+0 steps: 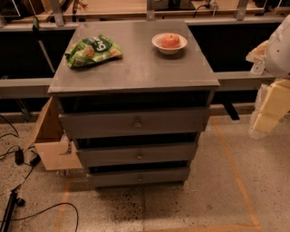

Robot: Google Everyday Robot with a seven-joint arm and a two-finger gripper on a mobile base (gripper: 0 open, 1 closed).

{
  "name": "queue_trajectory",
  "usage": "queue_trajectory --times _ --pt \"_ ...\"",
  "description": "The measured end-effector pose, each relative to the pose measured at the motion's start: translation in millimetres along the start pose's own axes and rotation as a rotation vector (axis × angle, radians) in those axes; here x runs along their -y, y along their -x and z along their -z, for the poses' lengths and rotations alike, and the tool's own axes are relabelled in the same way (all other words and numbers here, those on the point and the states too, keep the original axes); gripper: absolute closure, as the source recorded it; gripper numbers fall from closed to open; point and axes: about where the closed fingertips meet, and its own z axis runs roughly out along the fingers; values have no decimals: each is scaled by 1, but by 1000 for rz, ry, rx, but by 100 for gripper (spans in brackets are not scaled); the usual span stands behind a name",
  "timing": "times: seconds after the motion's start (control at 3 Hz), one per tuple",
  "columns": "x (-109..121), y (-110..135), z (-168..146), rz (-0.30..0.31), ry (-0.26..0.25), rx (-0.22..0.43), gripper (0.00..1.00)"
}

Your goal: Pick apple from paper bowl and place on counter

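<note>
The apple [171, 40], red-orange with a paler patch, sits in the white paper bowl [159, 43] at the far right of the grey counter [136, 68]. The counter is the top of a grey three-drawer cabinet [136, 122]. My arm [278, 50] comes in at the right edge of the view. My gripper [267, 111] hangs there, off the counter to the right of the cabinet, well apart from the bowl and the apple.
A green snack bag [93, 50] lies on the far left of the counter. A cardboard box [50, 145] stands on the floor left of the cabinet, with cables [18, 158] nearby. A light wooden surface [127, 7] and metal rails run behind.
</note>
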Motion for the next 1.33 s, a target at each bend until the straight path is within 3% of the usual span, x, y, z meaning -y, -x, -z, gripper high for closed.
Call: queue_trajectory --times 0.33,0.67,1.0,1.33 --pt "1 0 -1 -4 0 8 0" --pt "17 6 -10 -67 -2 126 0" --pt "69 19 -34 -220 -7 344 0" --pt "137 41 -66 -385 10 595 0"
